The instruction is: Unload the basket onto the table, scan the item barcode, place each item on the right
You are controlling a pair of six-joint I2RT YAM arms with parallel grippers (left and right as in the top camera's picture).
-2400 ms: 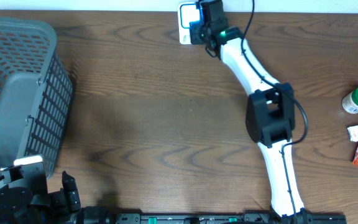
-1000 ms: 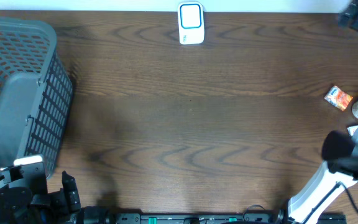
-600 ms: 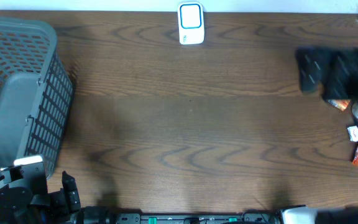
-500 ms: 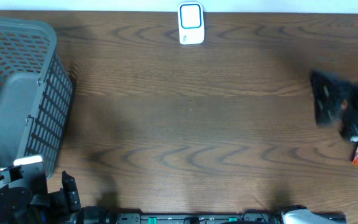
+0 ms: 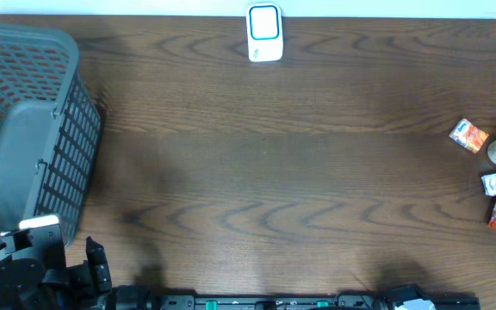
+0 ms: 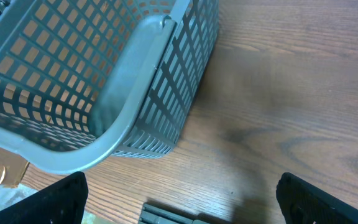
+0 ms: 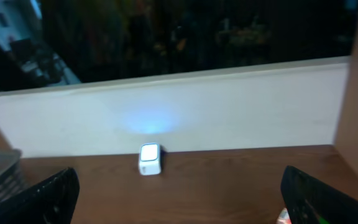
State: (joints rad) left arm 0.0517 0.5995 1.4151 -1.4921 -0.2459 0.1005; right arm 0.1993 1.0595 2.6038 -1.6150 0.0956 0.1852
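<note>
Plainly, left gripper [image 6: 181, 200] and right gripper [image 7: 182, 198] gape wide (basket [image 5: 62, 162] hugs left edge, scanner [image 5: 264, 33] far edge).

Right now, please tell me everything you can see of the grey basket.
The grey plastic basket stands at the left edge of the wooden table, partly cut off by the frame. Its walls are an open grid; a broad solid band, seemingly a folded handle, curves along one side. No item shows inside. Only the table touches it.
</note>
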